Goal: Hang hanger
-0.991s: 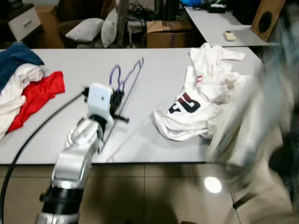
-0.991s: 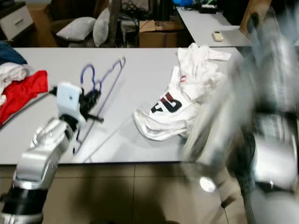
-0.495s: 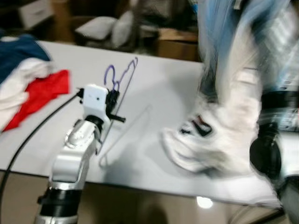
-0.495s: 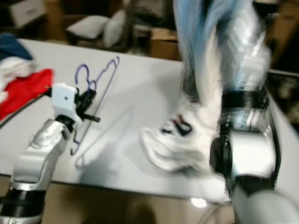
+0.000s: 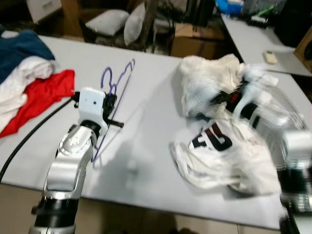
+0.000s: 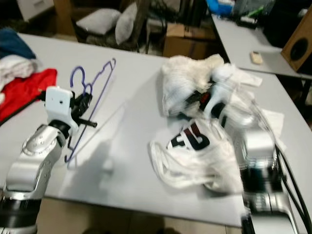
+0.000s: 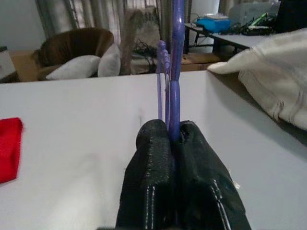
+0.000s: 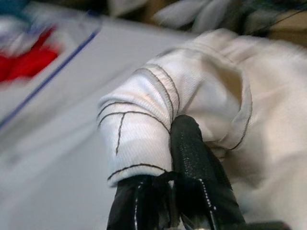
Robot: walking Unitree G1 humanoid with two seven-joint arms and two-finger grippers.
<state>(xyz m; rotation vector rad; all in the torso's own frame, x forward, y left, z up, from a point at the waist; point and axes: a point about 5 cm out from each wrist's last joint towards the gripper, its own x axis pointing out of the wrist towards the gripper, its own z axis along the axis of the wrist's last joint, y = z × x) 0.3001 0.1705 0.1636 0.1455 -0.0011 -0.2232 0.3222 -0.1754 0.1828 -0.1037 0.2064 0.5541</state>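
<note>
The left gripper [image 7: 169, 139] is pinching the purple hanger [image 5: 115, 92] between its two black fingers [image 7: 151, 158], which are pressed together on the wire; the hanger is running on ahead of the fingertips over the grey table [image 5: 146, 117], its hook beyond them. Off to one side of those fingers a red cloth [image 5: 36, 97] is lying on the table with white and blue clothes beside it. The right gripper [image 8: 168, 177] is clamping a fold of a cream denim garment, the cloth bulging over and past its closed fingers [image 8: 192, 158]; a separate white shirt is lying on the table
</note>
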